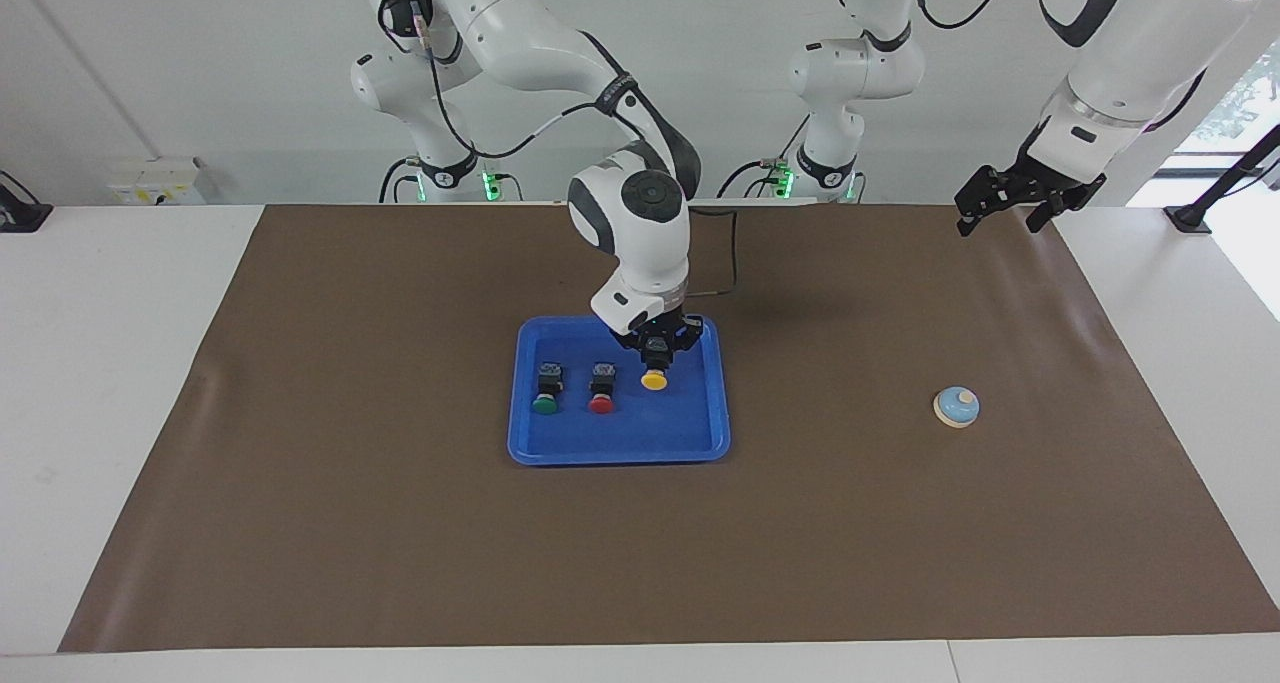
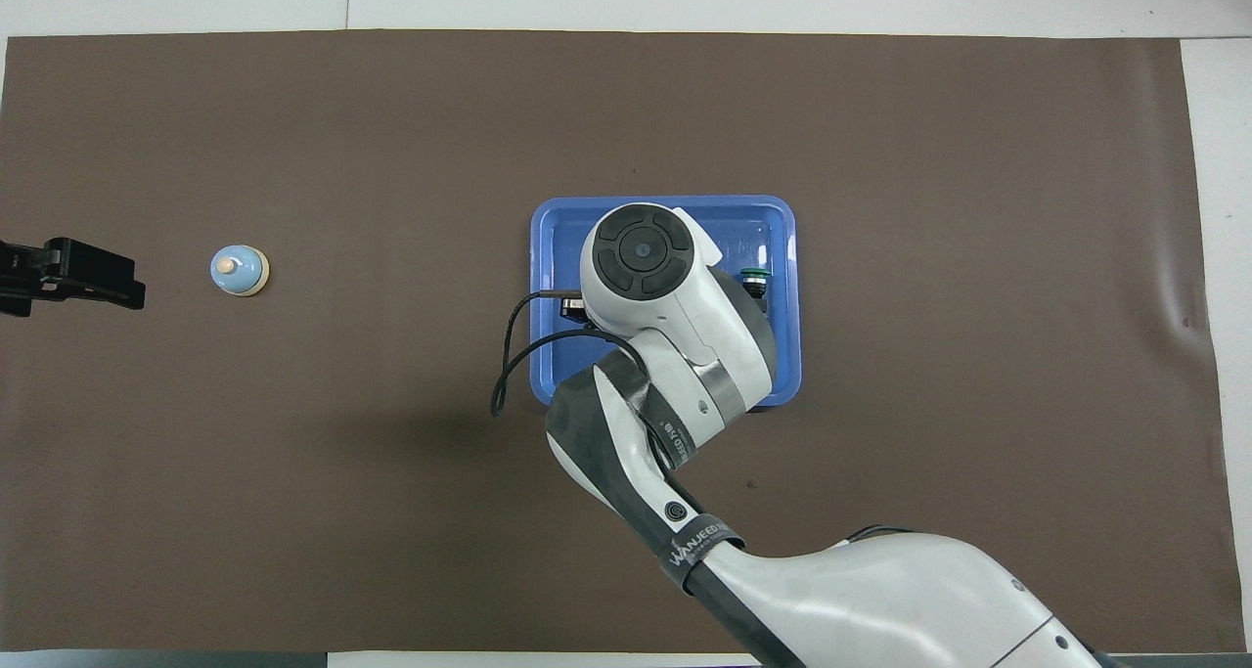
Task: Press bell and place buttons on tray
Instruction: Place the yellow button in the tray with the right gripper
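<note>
The blue tray [image 1: 620, 455] lies mid-table. A green button [image 1: 545, 403] and a red button [image 1: 601, 403] lie side by side in it. My right gripper [image 1: 655, 363] is low over the tray, shut on the black body of the yellow button [image 1: 654, 381], which hangs beside the red one, toward the left arm's end. I cannot tell whether it touches the tray floor. In the overhead view my right arm hides all but part of the tray [image 2: 548, 220] and the green button [image 2: 753, 277]. The bell [image 1: 956, 407] [image 2: 239, 271] stands on the mat toward the left arm's end. My left gripper [image 1: 1000, 213] [image 2: 132, 291] waits open in the air.
A brown mat [image 1: 400, 543] covers the table, with white tabletop [image 1: 100, 383] showing around it. A black cable [image 1: 735, 253] loops off my right arm's wrist above the tray's edge toward the left arm's end.
</note>
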You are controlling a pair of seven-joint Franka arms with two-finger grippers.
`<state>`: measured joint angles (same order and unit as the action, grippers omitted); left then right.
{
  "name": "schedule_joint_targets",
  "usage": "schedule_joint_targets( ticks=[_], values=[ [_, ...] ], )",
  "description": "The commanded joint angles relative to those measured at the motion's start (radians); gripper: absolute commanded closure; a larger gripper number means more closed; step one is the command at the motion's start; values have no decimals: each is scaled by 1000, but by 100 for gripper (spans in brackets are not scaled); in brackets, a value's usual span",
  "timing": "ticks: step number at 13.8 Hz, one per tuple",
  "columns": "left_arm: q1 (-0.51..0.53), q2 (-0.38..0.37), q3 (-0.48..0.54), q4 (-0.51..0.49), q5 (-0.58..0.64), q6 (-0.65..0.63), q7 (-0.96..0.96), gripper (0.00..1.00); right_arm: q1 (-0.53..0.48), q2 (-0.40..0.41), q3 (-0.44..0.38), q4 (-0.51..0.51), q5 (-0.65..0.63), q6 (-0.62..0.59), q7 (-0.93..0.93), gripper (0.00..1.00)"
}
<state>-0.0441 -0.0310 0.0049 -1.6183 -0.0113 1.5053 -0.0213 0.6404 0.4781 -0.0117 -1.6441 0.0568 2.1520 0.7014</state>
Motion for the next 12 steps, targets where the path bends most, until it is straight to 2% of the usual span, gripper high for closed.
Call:
schedule_joint_targets(
  ticks=[1, 2, 3, 4, 7, 9, 12],
  values=[
    [3, -12, 0, -11, 1, -10, -8, 0, -1, 11, -5, 9, -6, 17, 18, 100],
    [3, -12, 0, -11, 1, -10, -8, 0, -1, 11, -5, -6, -6, 32, 17, 91],
    [3, -12, 0, -11, 1, -10, -8, 0, -2, 10, -5, -14, -8, 43, 16, 48],
    [3, -12, 0, -11, 1, -10, -8, 0, 2, 8, -5, -7, -9, 28, 18, 0],
    [3, -12, 0, -11, 1, -10, -8, 0, -10, 13, -7, 108, -20, -84, 12, 0],
    [3, -12, 0, -11, 1, -10, -8, 0, -53, -12, -10, 142, -21, -119, -5, 0],
    [3, -12, 0, -11, 1, -10, -8, 0, -140, -119, -13, 126, -22, -171, -155, 0]
  ],
)
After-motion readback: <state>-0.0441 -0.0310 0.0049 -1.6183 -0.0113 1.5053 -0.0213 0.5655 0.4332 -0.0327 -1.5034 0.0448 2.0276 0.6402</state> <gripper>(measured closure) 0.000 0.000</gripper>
